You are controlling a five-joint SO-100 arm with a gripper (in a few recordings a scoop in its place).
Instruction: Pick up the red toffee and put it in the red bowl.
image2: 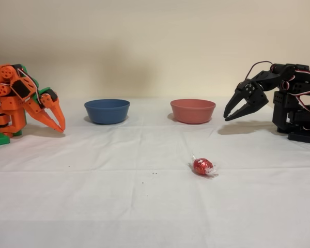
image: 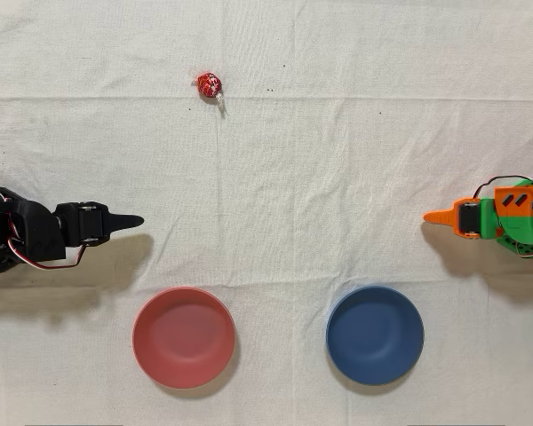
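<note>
Toffee (image: 209,85) lies on cloth, well apart from red bowl (image: 184,336). Gripper (image2: 228,117) shut, empty. Toffee likely light, foil slippery; pinch the round body, not the tail.

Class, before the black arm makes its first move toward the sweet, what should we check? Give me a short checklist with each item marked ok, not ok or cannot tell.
1. Red toffee lies free on the cloth, nothing touching it: ok.
2. Gripper holds nothing: ok.
3. Gripper open wide enough for the toffee: not ok; the fingers are closed.
4. Red bowl is empty and upright: ok.
5. Cloth between the gripper and the toffee is free of obstacles: ok.
6. Blue bowl stands apart from the red bowl, off the route: ok.
</note>
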